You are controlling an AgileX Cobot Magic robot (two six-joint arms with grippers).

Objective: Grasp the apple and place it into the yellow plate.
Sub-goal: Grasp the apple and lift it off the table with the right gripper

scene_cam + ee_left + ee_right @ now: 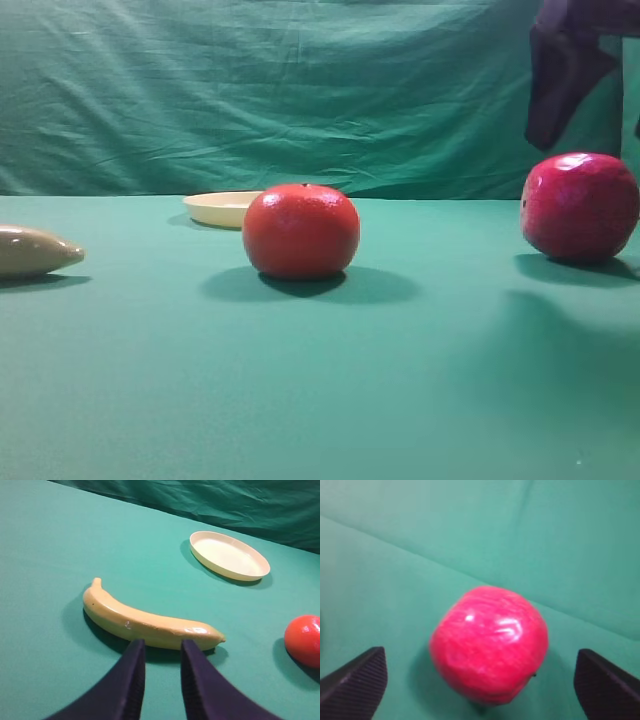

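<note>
From the exterior high view, left to right on the green cloth table [320,400]: the beige tapered tip of an oblong object [35,250], a shallow pale-yellow round plate [222,208] far back, a glossy red round fruit [301,230], and the glossy crimson apple [580,207] at the right edge, well apart from the plate.

The left wrist view alone reveals the oblong as a whole yellow banana; the left gripper [162,647] hovers just beside it, fingers slightly parted, holding nothing.

Only the right wrist view shows the right gripper [480,677] spread wide, its ribbed pads [357,677] flanking the apple without touching.
</note>
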